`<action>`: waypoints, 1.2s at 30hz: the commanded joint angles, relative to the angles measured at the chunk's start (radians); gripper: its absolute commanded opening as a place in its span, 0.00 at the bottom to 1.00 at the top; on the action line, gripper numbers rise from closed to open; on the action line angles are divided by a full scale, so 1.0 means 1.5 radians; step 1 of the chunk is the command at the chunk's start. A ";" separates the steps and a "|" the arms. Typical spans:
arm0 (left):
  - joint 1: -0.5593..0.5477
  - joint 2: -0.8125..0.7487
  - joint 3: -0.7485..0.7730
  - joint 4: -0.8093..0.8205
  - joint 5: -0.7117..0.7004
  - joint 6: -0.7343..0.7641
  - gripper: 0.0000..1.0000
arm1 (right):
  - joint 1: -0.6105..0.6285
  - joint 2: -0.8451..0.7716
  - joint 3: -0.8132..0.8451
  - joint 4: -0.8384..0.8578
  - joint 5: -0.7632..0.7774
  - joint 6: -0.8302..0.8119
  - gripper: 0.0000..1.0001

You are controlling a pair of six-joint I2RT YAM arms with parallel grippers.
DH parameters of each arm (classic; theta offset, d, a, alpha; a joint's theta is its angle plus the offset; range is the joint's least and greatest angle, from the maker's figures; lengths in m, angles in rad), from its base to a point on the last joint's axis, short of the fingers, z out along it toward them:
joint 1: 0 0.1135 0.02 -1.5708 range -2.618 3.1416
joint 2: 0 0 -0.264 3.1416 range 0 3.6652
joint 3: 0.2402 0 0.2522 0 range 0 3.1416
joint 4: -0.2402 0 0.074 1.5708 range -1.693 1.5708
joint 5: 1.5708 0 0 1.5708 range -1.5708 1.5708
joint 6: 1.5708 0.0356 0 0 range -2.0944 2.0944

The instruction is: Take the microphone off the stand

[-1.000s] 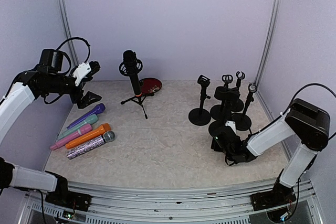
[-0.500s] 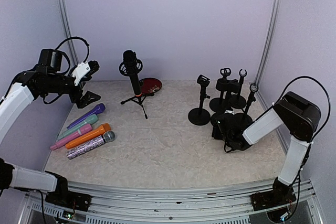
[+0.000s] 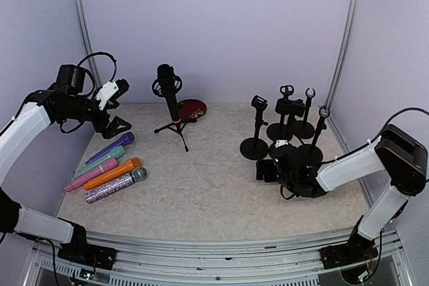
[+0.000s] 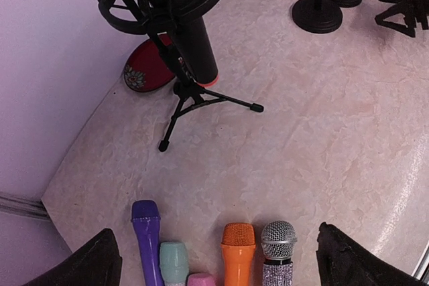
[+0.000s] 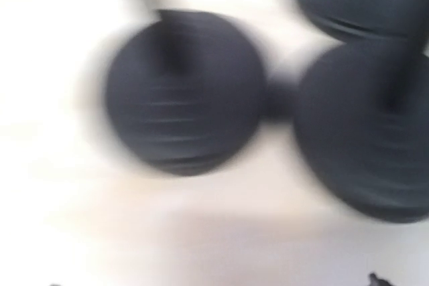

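- The black microphone (image 3: 169,95) stands upright at the rear of the worktop (image 3: 214,185), left of centre. It is seated in the shock mount (image 4: 110,15) of a tripod stand (image 3: 177,128).
- The tripod's three legs are spread on the worktop, and a red dish (image 3: 194,108) lies just behind them.
- The left end effector (image 3: 120,106) hangs raised at the left rear, well apart from the microphone. Its fingers are spread wide with nothing between them.
- The left wrist view looks down between those fingers onto the microphone, the tripod and the heads of the loose microphones.
- Five handheld microphones lie side by side near the left edge:
  - a purple one (image 3: 110,147)
  - a mint one (image 3: 102,160)
  - a pink one (image 3: 89,175)
  - an orange one (image 3: 114,172)
  - a silver glitter one (image 3: 114,187)
- A cluster of black desk stands (image 3: 255,147) with round bases stands at the right rear, with no microphone in their clips.
- The right end effector (image 3: 267,167) sits low over the worktop, just beside the front bases of that cluster and far from the tripod.
- The right wrist view is smeared and shows only three round black bases (image 5: 184,92). The right fingers are wide.
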 commanded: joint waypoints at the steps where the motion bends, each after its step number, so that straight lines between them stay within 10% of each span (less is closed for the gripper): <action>1: 0.009 0.011 -0.014 0.024 0.031 -0.023 0.98 | 0.105 -0.060 0.058 -0.059 0.003 0.005 0.97; 21: 0.031 -0.052 -0.066 0.006 0.057 0.013 0.93 | 0.086 0.381 0.876 -0.096 -0.464 0.147 0.86; 36: 0.038 -0.098 -0.092 -0.001 0.061 0.043 0.92 | 0.059 0.481 1.007 -0.037 -0.494 0.255 0.62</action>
